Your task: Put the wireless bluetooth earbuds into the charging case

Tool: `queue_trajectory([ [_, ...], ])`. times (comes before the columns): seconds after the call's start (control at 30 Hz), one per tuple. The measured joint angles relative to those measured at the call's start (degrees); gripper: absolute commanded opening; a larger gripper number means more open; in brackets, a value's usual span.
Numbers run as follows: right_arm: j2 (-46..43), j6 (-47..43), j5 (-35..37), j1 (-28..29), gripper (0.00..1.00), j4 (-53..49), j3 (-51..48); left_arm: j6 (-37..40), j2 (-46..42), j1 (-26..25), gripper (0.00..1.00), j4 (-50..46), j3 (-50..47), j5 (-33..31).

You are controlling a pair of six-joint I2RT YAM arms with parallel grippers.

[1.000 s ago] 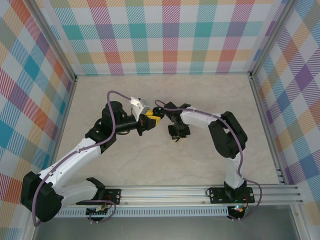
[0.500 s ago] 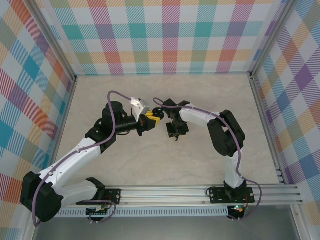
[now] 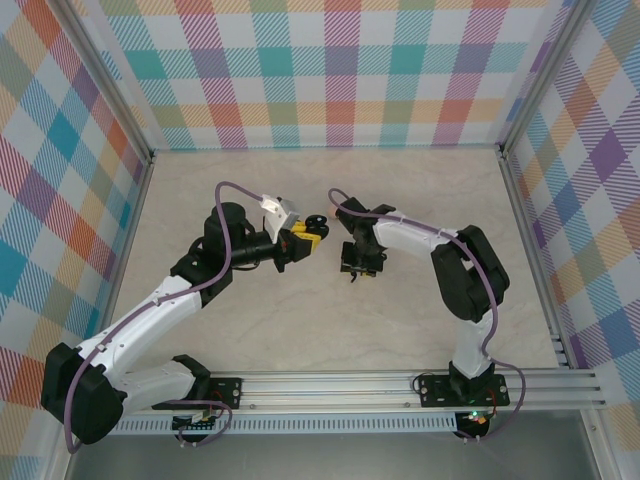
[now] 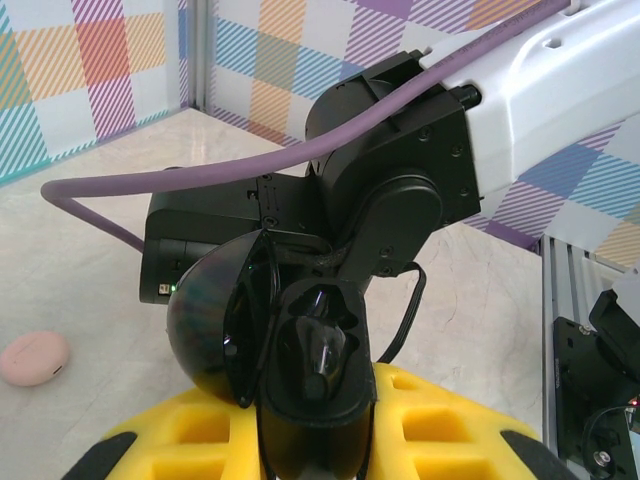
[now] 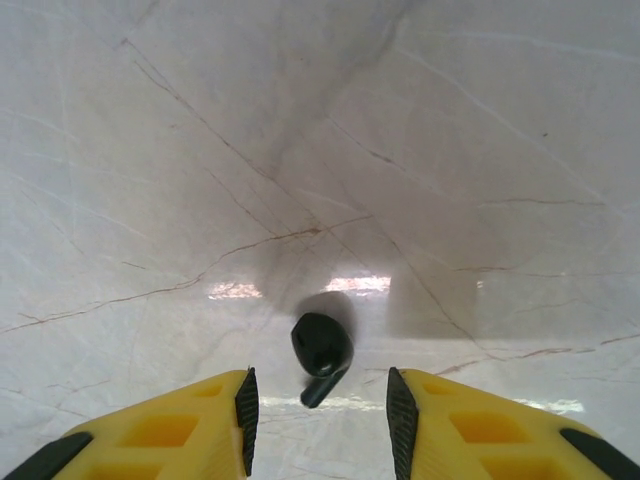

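- Pale marble table [image 5: 150, 150] carried one black earbud [image 5: 322, 350], lying loose on its side with the stem pointing toward the wrist camera.
- Right gripper [image 5: 320, 405] hung just above it with its yellow fingers [image 5: 190, 425] spread wide, the earbud between them and touched by neither.
- Well apart from the table, the charging case [image 4: 315, 370] was raised in the air, black, with its lid swung open to one side.
- A glossy dark shape sat in the case's well; whether it was an earbud could not be told.
- Left gripper [image 4: 315, 440] clamped the case between its yellow fingers [image 4: 450, 420].
- From above, the case [image 3: 317, 222] sat just beside the right gripper [image 3: 358, 268].
- A pink rounded piece [image 4: 35, 357] lay on the table.
- Checked walls [image 3: 340, 70] closed in the table.
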Motion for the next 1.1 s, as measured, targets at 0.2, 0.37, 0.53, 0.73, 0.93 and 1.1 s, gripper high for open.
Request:
queue_trajectory([
  [0.2,0.07,1.77,-1.07,0.0,0.45,1.05,0.0,0.0,0.28,0.0,0.19,0.0,0.0,0.02],
  [0.37,0.83,2.14,-1.05,0.02,0.45,1.18,0.0,0.0,0.46,0.0,0.19,0.02,0.0,0.02],
  [0.53,2.91,2.05,-1.07,0.09,0.45,0.92,0.42,0.0,0.55,0.0,0.19,0.0,0.0,0.02],
  [0.73,4.68,0.04,-1.51,0.76,0.45,0.26,3.45,0.0,0.55,0.0,0.19,0.02,0.0,0.02],
  [0.93,7.63,-3.17,-0.5,1.77,0.44,-3.04,7.61,0.0,0.55,0.0,0.19,0.0,0.0,0.0],
  [1.1,7.93,-4.83,1.36,2.47,0.4,-4.07,8.13,0.0,0.55,0.0,0.19,0.0,0.0,0.0],
])
